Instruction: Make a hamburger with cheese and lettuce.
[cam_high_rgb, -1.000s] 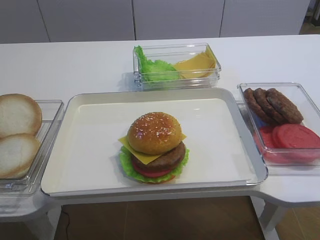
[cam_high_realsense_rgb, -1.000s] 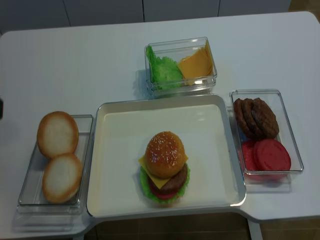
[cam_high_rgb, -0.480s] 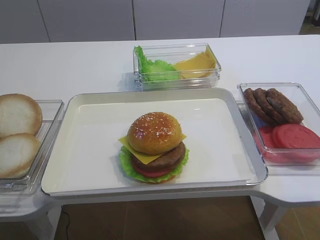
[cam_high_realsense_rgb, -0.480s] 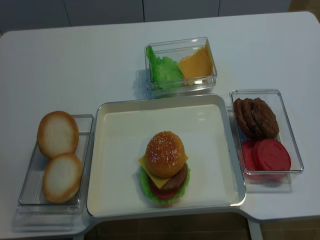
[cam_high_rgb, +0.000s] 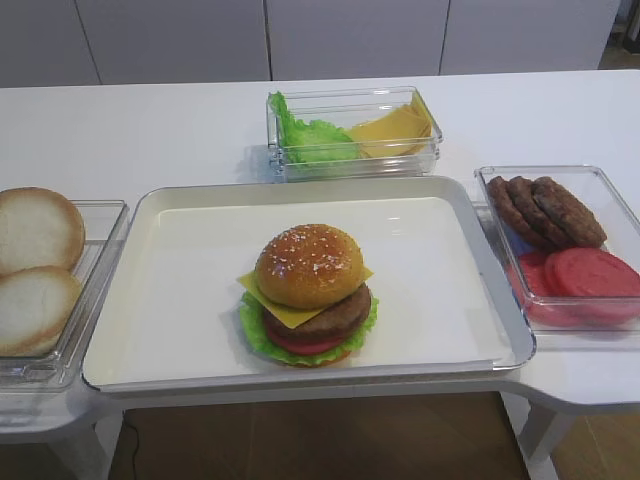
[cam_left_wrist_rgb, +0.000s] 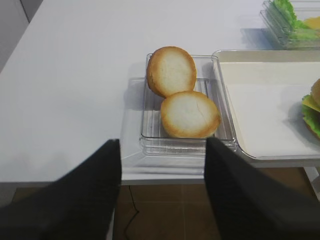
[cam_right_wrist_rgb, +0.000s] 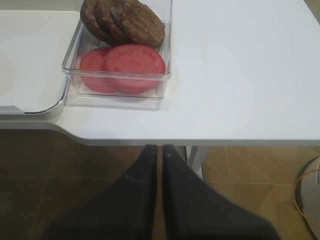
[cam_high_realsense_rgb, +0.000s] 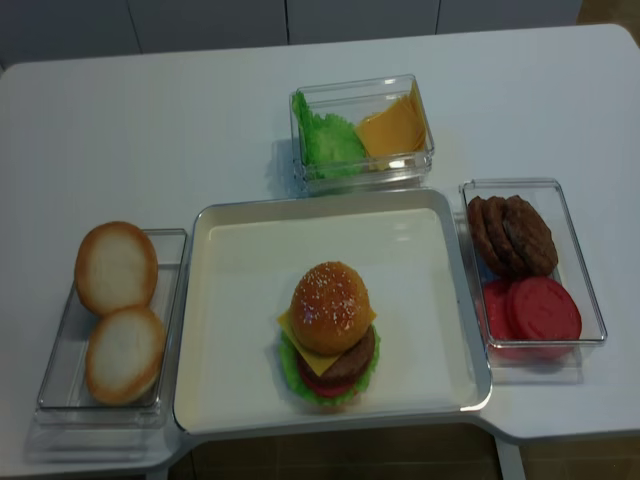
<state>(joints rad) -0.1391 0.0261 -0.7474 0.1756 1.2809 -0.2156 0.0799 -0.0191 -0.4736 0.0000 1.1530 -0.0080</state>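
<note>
The hamburger stands on the white tray, topped by a glossy sesame bun. Its yellow cheese sticks out under the top bun, and its ruffled lettuce rims the base. From above, the hamburger sits in the tray's front half. Neither gripper shows in the high views. My left gripper is open and empty, hanging off the table's front edge before the bun box, with the hamburger at the right edge. My right gripper is shut on nothing, over the floor in front of the table.
A clear box on the left holds two pale bun halves. Behind the tray, another box holds loose green leaves and yellow slices. On the right, a third box holds brown patties and red tomato slices.
A dark shape at the left edge of the overhead view one second ago has gone out of sight. The hamburger and boxes have not moved.
</note>
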